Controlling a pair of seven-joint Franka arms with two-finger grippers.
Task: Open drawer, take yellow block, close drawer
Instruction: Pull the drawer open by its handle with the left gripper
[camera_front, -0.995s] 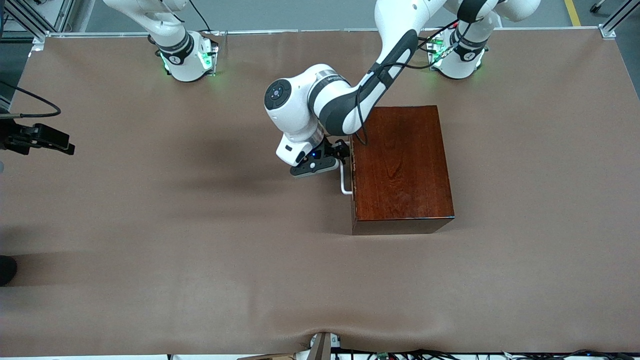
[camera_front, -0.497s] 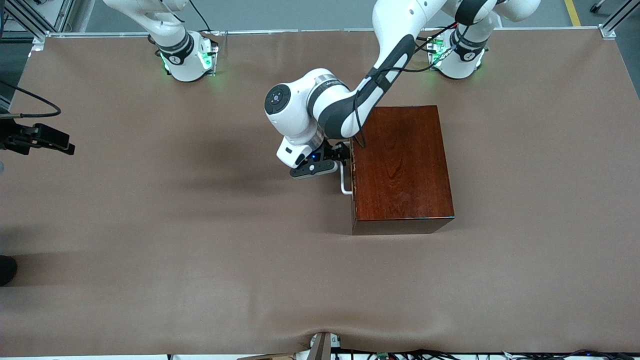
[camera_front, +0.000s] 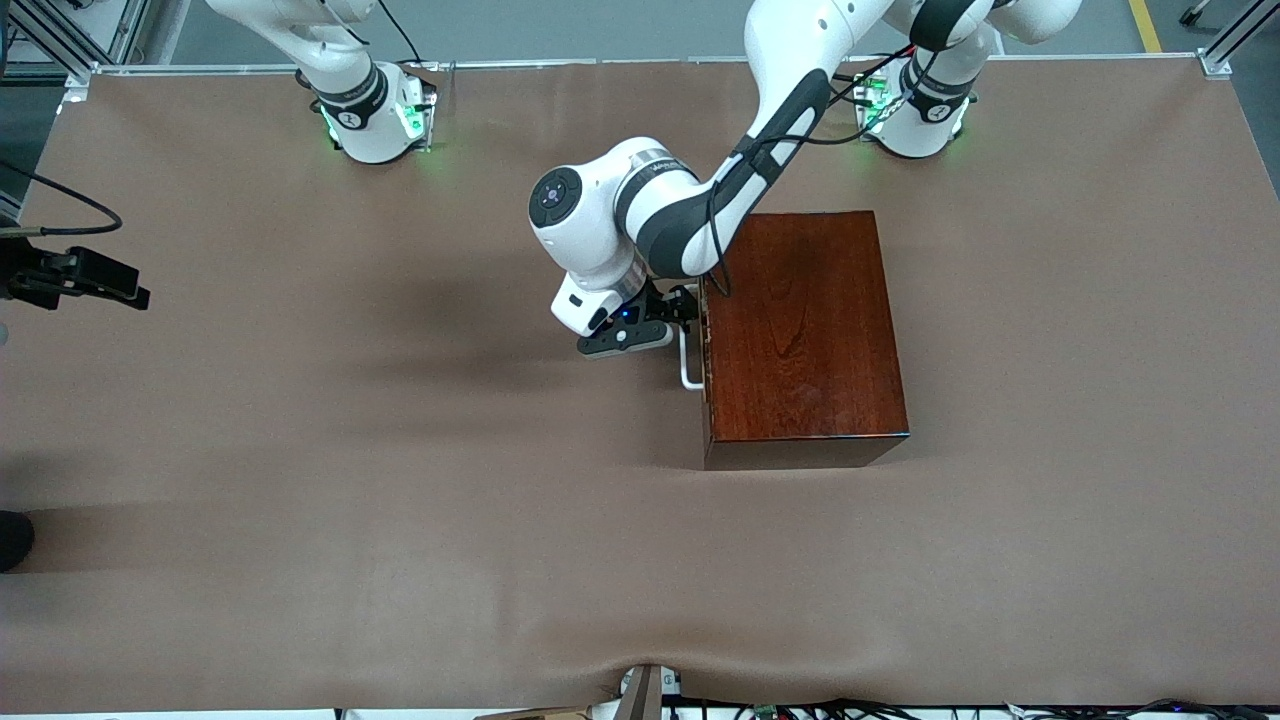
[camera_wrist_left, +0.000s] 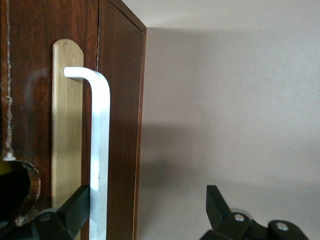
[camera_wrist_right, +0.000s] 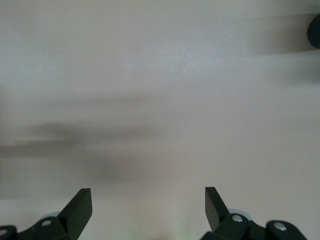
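The dark reddish-brown wooden box (camera_front: 805, 330) stands mid-table, nearer the left arm's end. Its drawer is shut; only the front (camera_wrist_left: 30, 60) and the white U-shaped handle (camera_front: 687, 366) show, facing the right arm's end. My left gripper (camera_front: 684, 306) is open at the handle. In the left wrist view the handle bar (camera_wrist_left: 100, 140) stands between the fingers of my left gripper (camera_wrist_left: 148, 200), right beside one finger (camera_wrist_left: 75, 202). The yellow block is hidden. My right gripper (camera_wrist_right: 148, 200) is open and empty over bare table; its arm waits.
My black right gripper with its cable (camera_front: 75, 275) juts over the table edge at the right arm's end. The brown table cover (camera_front: 400, 450) is bare round the box. Both arm bases stand along the edge farthest from the front camera.
The left arm's elbow and wrist shifted slightly; its gripper stays at the handle. The drawer stays shut. The right arm has not moved.
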